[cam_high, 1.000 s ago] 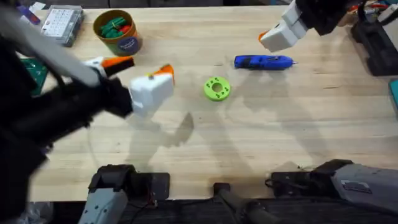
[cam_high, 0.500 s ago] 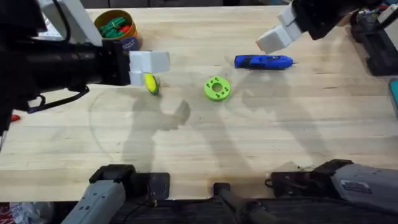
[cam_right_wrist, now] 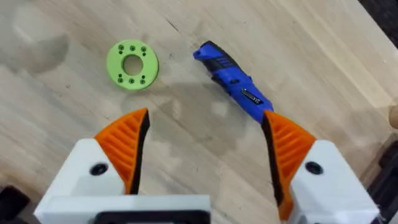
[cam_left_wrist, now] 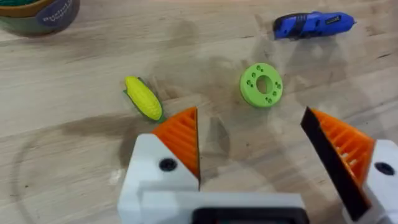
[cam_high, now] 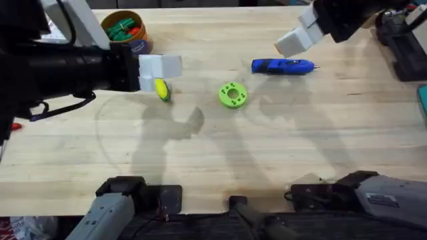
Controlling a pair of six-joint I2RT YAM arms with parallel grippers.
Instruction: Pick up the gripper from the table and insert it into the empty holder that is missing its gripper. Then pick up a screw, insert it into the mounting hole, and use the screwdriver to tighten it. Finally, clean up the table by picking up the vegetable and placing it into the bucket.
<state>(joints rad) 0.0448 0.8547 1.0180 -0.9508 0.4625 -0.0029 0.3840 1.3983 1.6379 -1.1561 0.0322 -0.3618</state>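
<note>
The vegetable (cam_high: 162, 90) lies flat on the desk (cam_high: 220, 153), a little yellow corn with a green end. From the green disc (cam_high: 232, 95) in the middle of the overhead view, it sits at about 9 o'clock. Nothing holds it.

The left gripper (cam_left_wrist: 252, 146) hangs above the desk near the corn. In the left wrist view its jaws are wide open and hold nothing. One orange finger pad (cam_left_wrist: 181, 138) looks just beside the corn (cam_left_wrist: 143, 98), but they do not touch. The green disc (cam_left_wrist: 261, 84) with small holes shows between the two pads, farther off.

The screwdriver (cam_high: 282, 65) is bright blue and lies on its side. From the green disc it is at about 2 o'clock. Its thin metal tip points toward 3 o'clock in the overhead view.

The right gripper (cam_right_wrist: 205, 149) hangs above the desk near the screwdriver (cam_right_wrist: 231, 82). Its jaws are wide open too, and they hold nothing. In the right wrist view the blue tool and the green disc (cam_right_wrist: 132, 65) both lie out past the orange pads.

The bucket (cam_high: 128, 33) stands farthest back, at about 10 o'clock from the green disc. It is a round tan cup with a dark blue label. Green and red bits lie inside it.
</note>
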